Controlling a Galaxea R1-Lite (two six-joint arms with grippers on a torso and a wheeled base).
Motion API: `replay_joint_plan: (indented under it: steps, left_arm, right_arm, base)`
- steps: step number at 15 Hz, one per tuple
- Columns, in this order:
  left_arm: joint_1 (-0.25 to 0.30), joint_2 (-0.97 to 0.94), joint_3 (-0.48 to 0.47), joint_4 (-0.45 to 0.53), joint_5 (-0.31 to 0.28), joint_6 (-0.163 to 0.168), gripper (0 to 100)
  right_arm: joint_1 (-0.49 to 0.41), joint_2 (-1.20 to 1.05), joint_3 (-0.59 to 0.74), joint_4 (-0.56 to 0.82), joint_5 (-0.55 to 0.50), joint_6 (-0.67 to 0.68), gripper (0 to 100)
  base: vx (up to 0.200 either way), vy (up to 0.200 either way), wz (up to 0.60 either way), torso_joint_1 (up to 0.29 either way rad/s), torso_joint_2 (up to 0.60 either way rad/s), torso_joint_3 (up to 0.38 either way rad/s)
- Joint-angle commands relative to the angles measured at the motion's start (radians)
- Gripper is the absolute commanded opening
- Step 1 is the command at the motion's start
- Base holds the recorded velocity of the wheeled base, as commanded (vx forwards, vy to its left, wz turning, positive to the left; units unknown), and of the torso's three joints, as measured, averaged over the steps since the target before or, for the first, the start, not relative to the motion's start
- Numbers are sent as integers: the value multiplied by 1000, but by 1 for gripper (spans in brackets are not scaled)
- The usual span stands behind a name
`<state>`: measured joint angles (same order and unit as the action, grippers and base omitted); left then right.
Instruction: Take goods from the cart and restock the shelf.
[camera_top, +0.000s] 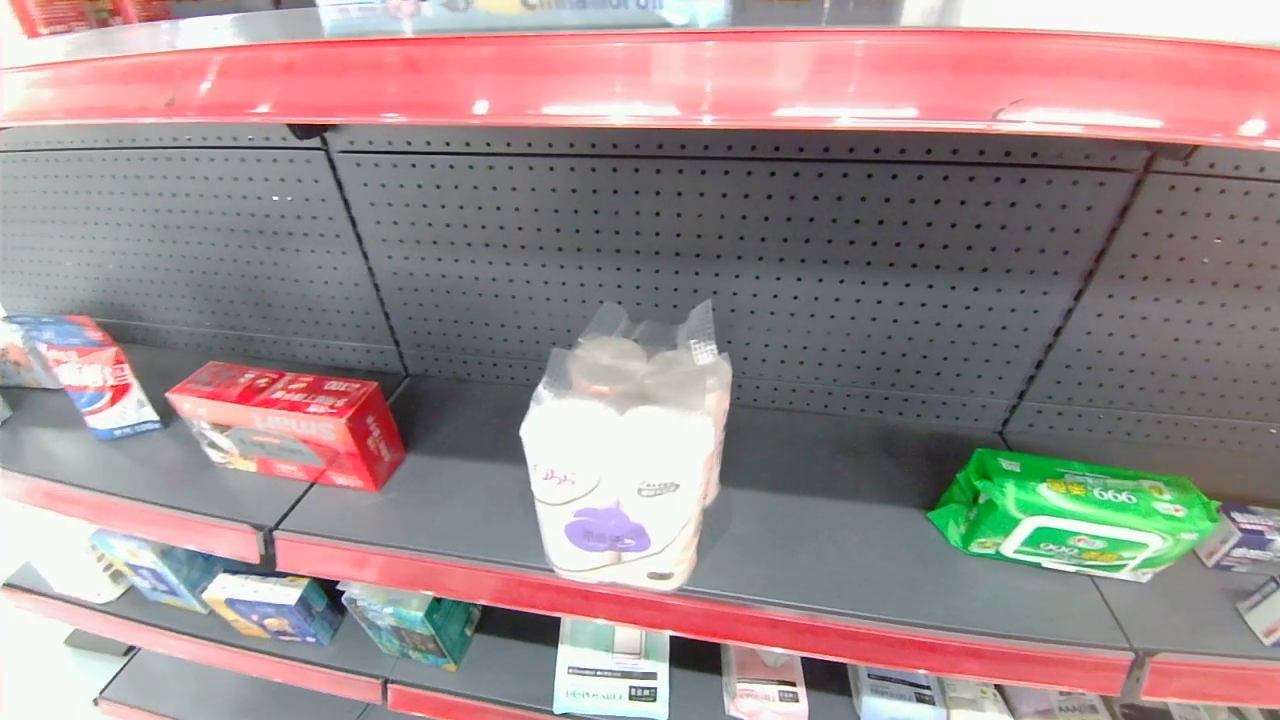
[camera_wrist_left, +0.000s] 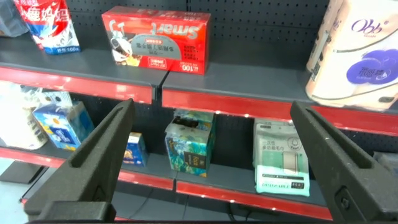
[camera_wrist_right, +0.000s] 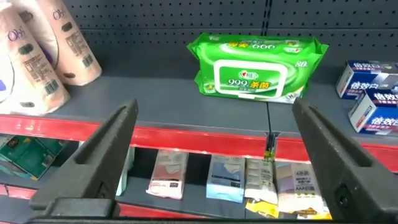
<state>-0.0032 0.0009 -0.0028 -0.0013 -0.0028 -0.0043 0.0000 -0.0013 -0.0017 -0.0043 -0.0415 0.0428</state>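
A pack of toilet paper rolls (camera_top: 622, 460) in clear wrap stands upright near the front edge of the grey shelf (camera_top: 820, 530); it also shows as the pack (camera_wrist_left: 356, 56) and the pack (camera_wrist_right: 37, 59). My left gripper (camera_wrist_left: 211, 109) is open with nothing between its fingers (camera_wrist_left: 99, 149), in front of and slightly below the shelf, facing the red box and the lower tier. My right gripper (camera_wrist_right: 214, 109) is open and holds nothing, facing the shelf's red front lip (camera_wrist_right: 205, 137) below the green wipes pack (camera_wrist_right: 255, 65).
A red box (camera_top: 290, 423) and a blue-and-red carton (camera_top: 95, 375) sit left on the shelf; green wipes (camera_top: 1075, 512) and small white-blue boxes (camera_top: 1245, 540) sit right. Lower tiers hold several boxes and packets (camera_top: 410, 622). A red shelf edge (camera_top: 640, 80) runs overhead.
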Motion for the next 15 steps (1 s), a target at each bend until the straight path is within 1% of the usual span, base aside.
replay_joint_plan:
  steps: [1, 7, 10, 12, 14, 15]
  left_arm:
    - [0, 1, 0, 0, 0, 0, 100]
    - [0, 1, 0, 0, 0, 0, 100]
    - [0, 1, 1, 0, 0, 1, 100]
    - [0, 2, 0, 0, -10, 29, 100]
    - [0, 1, -2, -9, -39, 33, 100]
    - [-9, 31, -89, -32, -86, 7, 100]
  right_arm:
    - [0, 1, 0, 0, 0, 0, 100]
    - [0, 1, -1, 0, 0, -1, 100]
    - [0, 1, 0, 3, 0, -14, 100]
    - [0, 1, 0, 3, 0, -14, 100]
    - [0, 1, 0, 3, 0, -14, 100]
    - [0, 1, 0, 3, 0, -15, 100]
  base:
    - [0, 0, -600, 7, -2, 2]
    - [0, 0, -600, 5, 2, 2]
    - [0, 0, 0, 0, 0, 0]
    - [0, 0, 0, 0, 0, 0]
    - [0, 0, 0, 0, 0, 0]
    - [0, 0, 0, 0, 0, 0]
